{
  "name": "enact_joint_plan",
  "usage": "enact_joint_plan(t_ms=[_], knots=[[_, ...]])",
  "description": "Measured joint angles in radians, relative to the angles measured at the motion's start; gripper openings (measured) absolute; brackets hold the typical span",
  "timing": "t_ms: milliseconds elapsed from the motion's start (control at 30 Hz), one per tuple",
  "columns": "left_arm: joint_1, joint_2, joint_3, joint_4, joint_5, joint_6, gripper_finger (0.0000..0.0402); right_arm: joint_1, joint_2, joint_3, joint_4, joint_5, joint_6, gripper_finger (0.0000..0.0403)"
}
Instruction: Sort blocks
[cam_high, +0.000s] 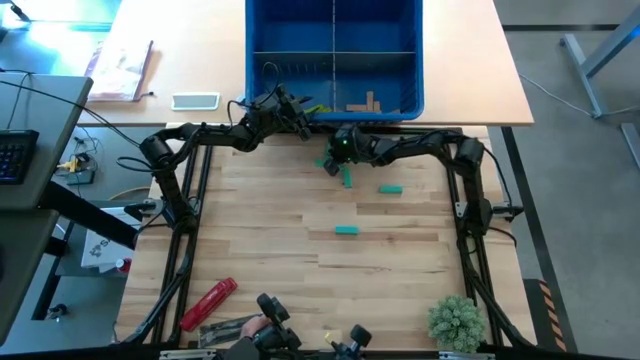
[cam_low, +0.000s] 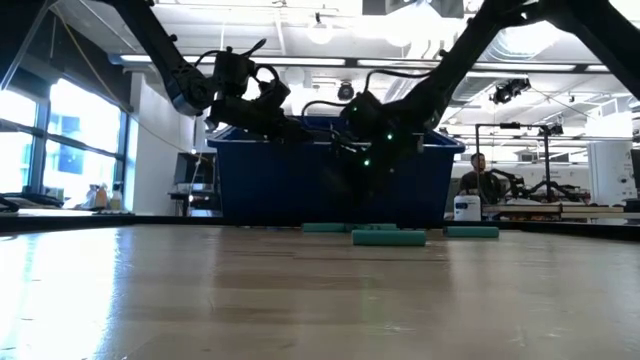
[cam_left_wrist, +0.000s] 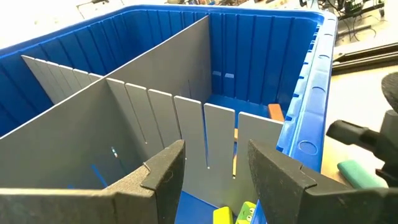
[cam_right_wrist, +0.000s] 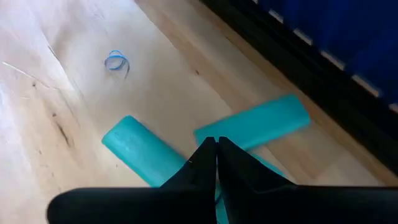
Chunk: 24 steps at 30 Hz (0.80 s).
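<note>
At table's far edge: blue bin (cam_high: 333, 55), grey dividers forming compartments; tan blocks (cam_high: 362, 103) and lime blocks (cam_left_wrist: 237, 214) inside near compartments. Wood table (cam_high: 280, 270) mostly open in middle. Left gripper (cam_left_wrist: 214, 171) over bin's near rim, fingers spread, nothing between. Right gripper (cam_right_wrist: 216, 163) low just before bin, fingers pressed together, over three teal blocks (cam_right_wrist: 200, 142). More teal blocks (cam_high: 346, 230) mid-table. Low view shows room, person (cam_low: 480, 172).

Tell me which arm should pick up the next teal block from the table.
Right, probably. The right gripper hangs, fingers shut, directly over three teal blocks near the blue bin. The left gripper is open over the bin's edge, away from the table blocks.
</note>
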Motion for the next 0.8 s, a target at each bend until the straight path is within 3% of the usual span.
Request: enact_joint_plan(t_ms=[267, 467, 800], knots=[[0.0, 0.0, 0.0, 0.0, 0.0, -0.009, 0.0157, 0.01, 0.009, 0.0, -0.046, -0.015, -0.083, 0.0], [0.0, 0.0, 0.0, 0.0, 0.0, -0.009, 0.0157, 0.044, -0.035, 0.035, -0.243, -0.141, -0.061, 0.0], [0.0, 0.0, 0.0, -0.001, 0.0, -0.01, 0.0157, 0.038, 0.012, 0.065, -0.081, 0.114, -0.04, 0.0]])
